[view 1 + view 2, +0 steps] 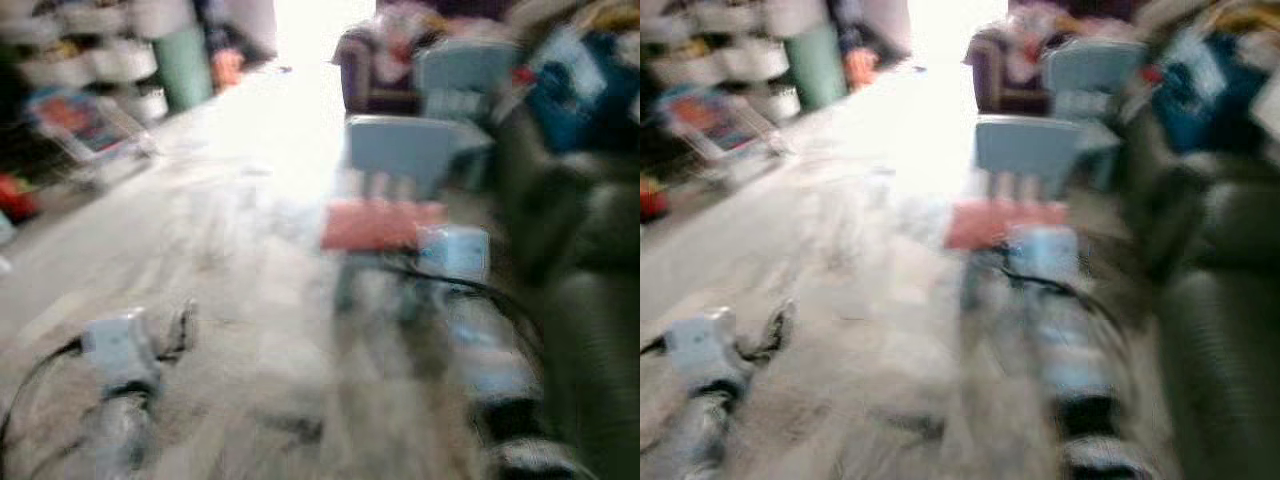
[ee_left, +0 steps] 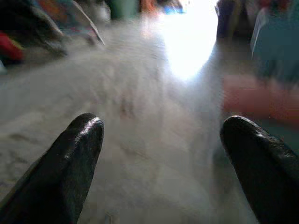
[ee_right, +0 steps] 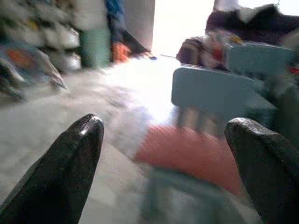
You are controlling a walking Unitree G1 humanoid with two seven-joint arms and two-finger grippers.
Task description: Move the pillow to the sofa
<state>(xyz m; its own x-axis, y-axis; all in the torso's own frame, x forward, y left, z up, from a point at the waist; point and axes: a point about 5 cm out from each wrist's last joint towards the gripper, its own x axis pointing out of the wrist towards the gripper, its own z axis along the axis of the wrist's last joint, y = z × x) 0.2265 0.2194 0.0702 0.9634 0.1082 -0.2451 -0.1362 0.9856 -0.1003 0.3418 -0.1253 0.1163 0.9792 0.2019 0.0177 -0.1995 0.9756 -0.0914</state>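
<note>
Everything is blurred by motion. A flat red pillow (image 1: 380,222) lies on the seat of a small light-blue chair (image 1: 400,150) ahead of me. A dark green sofa (image 1: 590,300) runs along the right side. My right gripper (image 3: 163,123) is open and empty, held in the air short of the pillow (image 3: 191,154) and pointing at it. My left gripper (image 2: 161,126) is also open and empty, high over the pale floor, with the pillow (image 2: 259,98) off to its side. The left arm (image 1: 120,350) is at lower left.
A second light-blue chair (image 1: 465,70) and a purple armchair (image 1: 365,70) stand farther back. Cluttered shelves (image 1: 90,60) and a green bin (image 1: 185,65) line the left. Clothes are piled on the sofa's far end (image 1: 570,90). Bright glare covers the floor (image 1: 290,120) ahead.
</note>
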